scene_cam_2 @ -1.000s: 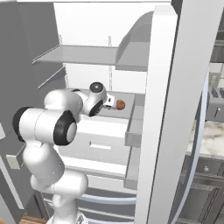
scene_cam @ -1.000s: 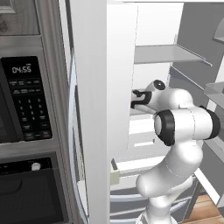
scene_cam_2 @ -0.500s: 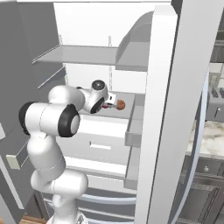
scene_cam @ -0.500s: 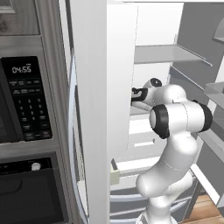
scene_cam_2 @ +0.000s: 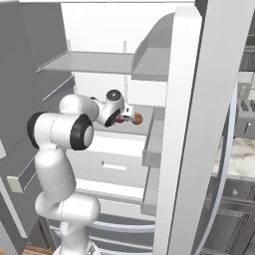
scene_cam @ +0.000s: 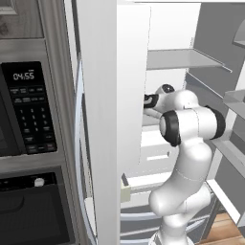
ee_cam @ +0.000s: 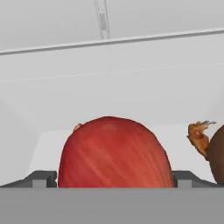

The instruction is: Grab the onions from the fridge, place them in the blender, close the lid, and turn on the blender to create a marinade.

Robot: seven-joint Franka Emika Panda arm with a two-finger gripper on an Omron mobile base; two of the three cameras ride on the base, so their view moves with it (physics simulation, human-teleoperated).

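The fridge (scene_cam_2: 99,62) stands open, and my arm reaches in over its middle shelf. A red onion (ee_cam: 114,155) sits large and close in the hand view, between my two fingertips (ee_cam: 43,178). My gripper (ee_cam: 116,179) is open, one jaw on either side of that onion. A brown onion (ee_cam: 216,153) with a dry papery tip lies just to its right, and in the right base view this brown onion (scene_cam_2: 137,118) rests on the shelf beside the gripper (scene_cam_2: 124,115). From the left base view the gripper (scene_cam: 150,100) is partly hidden by the fridge door (scene_cam: 110,119).
A white pull-out drawer (scene_cam_2: 114,159) sits under the onion shelf. The right fridge door (scene_cam_2: 199,124) stands close beside the arm. A black microwave (scene_cam: 28,110) and wall oven (scene_cam: 33,210) are to the left. A counter with a toaster (scene_cam_2: 246,114) lies far right.
The hand has pushed deeper into the fridge toward the onions, and the elbow has swung inward with it. The jaws have stayed open.
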